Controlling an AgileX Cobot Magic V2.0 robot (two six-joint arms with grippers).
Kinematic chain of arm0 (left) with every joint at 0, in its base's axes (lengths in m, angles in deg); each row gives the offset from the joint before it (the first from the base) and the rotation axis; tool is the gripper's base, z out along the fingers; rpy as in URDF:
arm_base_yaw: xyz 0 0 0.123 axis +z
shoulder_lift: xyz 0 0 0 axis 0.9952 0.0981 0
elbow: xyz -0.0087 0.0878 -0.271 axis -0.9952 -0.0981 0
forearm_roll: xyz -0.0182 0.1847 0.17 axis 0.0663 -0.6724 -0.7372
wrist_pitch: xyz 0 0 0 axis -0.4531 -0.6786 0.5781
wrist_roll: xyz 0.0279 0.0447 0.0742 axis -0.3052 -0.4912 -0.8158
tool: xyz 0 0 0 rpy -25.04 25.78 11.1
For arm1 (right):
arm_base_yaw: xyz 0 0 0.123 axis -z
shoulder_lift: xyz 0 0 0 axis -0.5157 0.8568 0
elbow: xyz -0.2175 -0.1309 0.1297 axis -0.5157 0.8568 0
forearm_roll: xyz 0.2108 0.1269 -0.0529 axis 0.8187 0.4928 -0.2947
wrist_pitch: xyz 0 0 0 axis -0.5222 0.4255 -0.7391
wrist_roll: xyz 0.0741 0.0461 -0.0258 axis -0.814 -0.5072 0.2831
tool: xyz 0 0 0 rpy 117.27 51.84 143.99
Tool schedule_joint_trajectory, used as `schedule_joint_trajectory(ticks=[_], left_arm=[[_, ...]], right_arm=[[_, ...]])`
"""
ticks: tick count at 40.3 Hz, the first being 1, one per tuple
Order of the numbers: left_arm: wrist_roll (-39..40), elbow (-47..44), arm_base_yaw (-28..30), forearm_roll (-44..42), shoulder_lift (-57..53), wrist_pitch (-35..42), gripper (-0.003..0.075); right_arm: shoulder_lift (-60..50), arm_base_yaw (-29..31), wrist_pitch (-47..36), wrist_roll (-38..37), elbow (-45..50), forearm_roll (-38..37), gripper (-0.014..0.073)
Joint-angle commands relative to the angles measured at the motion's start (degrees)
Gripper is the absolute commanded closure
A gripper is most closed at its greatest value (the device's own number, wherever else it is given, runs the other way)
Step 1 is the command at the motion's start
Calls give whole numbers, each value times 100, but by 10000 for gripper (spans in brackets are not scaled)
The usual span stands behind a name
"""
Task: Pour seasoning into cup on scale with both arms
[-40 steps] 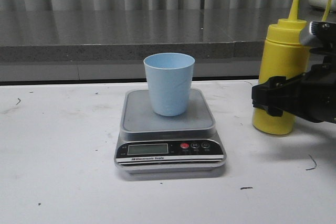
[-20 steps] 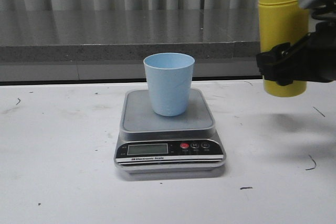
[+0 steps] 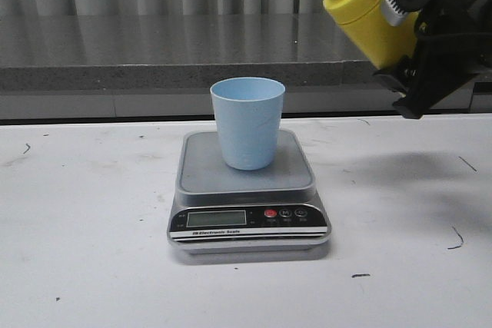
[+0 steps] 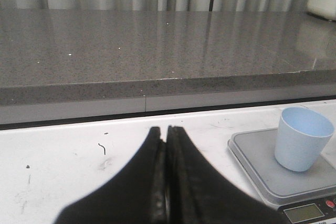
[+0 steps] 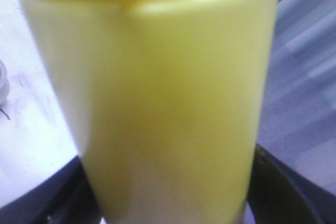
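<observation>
Right tool grips the bottle tilted, up right of the cup on the scale; nothing stands between. Left tool is pressed together.

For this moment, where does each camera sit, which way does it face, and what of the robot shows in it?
Front view: faces forward over the table at the cup on the scale; the right gripper holds the seasoning bottle tilted, up at the right.
Left wrist view: low over the table, looking past the shut left gripper.
Right wrist view: right against the bottle; dark finger edges beside it.
Shared: front and left wrist both show cup and scale.
</observation>
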Motion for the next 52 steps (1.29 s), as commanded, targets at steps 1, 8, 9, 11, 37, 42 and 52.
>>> schedule_joint_trajectory(ticks=[1, 8, 9, 11, 37, 42, 52], left_arm=[[66, 162, 10, 40, 42, 481, 740], [66, 162, 10, 40, 42, 481, 740], [66, 162, 10, 40, 42, 481, 740], [66, 162, 10, 40, 42, 481, 740], [66, 162, 10, 40, 42, 471, 740], [66, 162, 10, 40, 42, 471, 740], [66, 162, 10, 40, 42, 471, 740]], right_arm=[[-275, 13, -645, 873, -326, 0, 327], [-176, 13, -640, 1861, -622, 0, 327], [-163, 13, -647, 1985, -677, 0, 327], [-137, 13, -647, 2209, -769, 0, 327], [-126, 13, -504, 4586, -1428, -739, 330], [-126, 13, -461, 4586, -1428, -747, 330], [-126, -40, -459, 4207, -1428, -420, 330]])
